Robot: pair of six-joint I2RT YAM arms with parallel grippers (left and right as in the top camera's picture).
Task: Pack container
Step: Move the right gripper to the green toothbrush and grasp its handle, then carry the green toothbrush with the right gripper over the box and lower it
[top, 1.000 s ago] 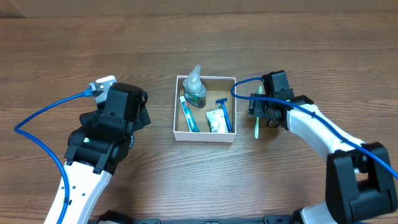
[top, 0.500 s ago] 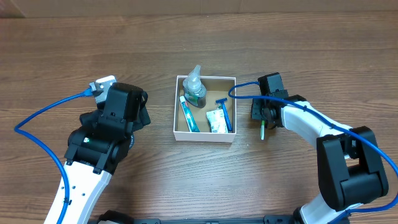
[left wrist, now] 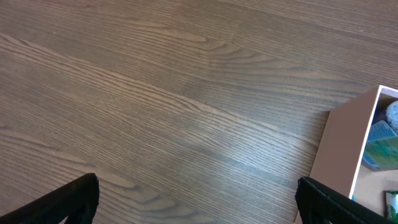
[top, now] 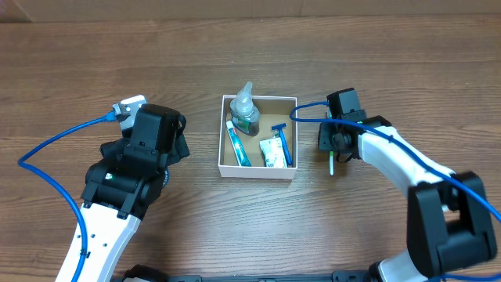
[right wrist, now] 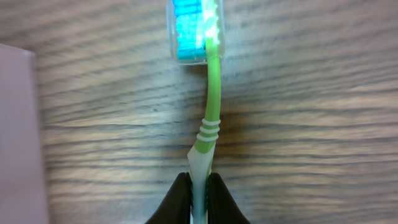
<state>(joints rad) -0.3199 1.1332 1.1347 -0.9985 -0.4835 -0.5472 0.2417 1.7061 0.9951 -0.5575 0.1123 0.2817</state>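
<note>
The container (top: 278, 110), a white-walled square box with a brown inside, sits mid-table in the overhead view. Its white wall (right wrist: 15, 137) shows at the left edge of the right wrist view. Just right of the box, my right gripper (right wrist: 199, 186) is shut on the white handle end of a green toothbrush (right wrist: 211, 99), whose capped blue bristle head points away over the wood. From overhead, only the toothbrush (top: 331, 164) tip sticks out below the right gripper (top: 333, 145). My left gripper (left wrist: 199, 199) hangs open over bare wood left of the container (left wrist: 342, 149), holding nothing.
Inside the box lie a clear bottle (top: 245, 110), a toothpaste tube (top: 237, 143), a blue razor (top: 282, 143) and a white packet (top: 272, 151). Blue cables run from both arms. The left arm (top: 149, 141) stands left of the box.
The right gripper's jaws are still closed on the toothbrush handle, and the gripper has shifted a little to the right. The left arm has not moved.
</note>
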